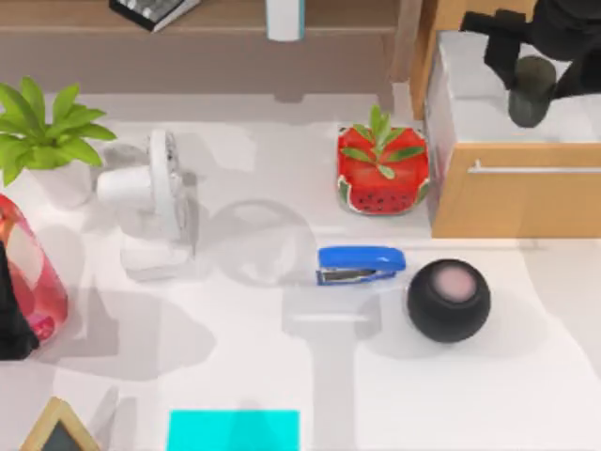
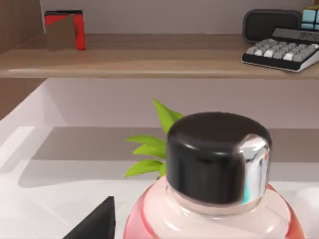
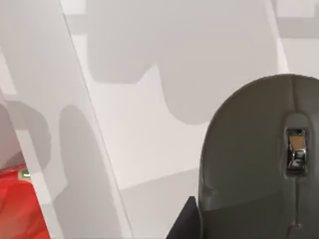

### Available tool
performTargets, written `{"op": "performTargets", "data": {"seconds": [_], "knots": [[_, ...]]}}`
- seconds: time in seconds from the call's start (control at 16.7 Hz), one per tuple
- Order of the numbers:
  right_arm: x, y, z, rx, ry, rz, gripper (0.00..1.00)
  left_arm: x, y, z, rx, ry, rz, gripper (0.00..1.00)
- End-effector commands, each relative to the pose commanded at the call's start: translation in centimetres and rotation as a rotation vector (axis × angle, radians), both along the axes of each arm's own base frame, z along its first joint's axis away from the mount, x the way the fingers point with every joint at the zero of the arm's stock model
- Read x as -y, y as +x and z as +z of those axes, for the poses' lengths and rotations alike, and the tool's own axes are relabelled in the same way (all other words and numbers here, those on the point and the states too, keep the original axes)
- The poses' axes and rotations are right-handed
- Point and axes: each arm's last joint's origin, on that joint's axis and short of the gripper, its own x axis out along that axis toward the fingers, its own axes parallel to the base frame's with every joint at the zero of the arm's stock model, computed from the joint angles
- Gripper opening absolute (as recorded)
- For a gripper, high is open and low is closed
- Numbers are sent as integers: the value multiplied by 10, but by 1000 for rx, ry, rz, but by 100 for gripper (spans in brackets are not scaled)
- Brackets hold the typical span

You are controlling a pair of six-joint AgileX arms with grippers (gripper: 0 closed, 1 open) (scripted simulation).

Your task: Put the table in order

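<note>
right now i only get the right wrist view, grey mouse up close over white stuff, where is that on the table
Observer: The right pincer and mouse are over the open white drawer of the wooden cabinet, at the table's right side.
Operator: red thing at my view's edge?
Observer: A watermelon-patterned plant pot, just left of the cabinet.
Operator: and the left arm
Observer: The left pincer is at the table's left edge, beside a pink bottle with a black cap.

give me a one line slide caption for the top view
Right gripper carries a grey mouse over the open drawer; stapler and speaker wait on the table.
</note>
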Motion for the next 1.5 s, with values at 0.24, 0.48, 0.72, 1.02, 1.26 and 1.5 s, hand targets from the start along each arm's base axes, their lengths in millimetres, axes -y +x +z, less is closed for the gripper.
{"op": "performTargets", "data": {"seconds": [0.24,0.48,0.72,1.02,1.26,1.5], "knots": [[-55,-28,29,102,70,-15,0,0,0,0,0,0,0,100],[-125,-69,29,111,141,20,0,0,0,0,0,0,0,100],[-193,-124,3,41,166,86,0,0,0,0,0,0,0,100],[-255,-208,-45,-83,121,181,0,0,0,0,0,0,0,100],[-279,-268,-81,-167,48,244,0,0,0,0,0,0,0,100],[-286,-303,-102,-210,-4,279,0,0,0,0,0,0,0,100]]}}
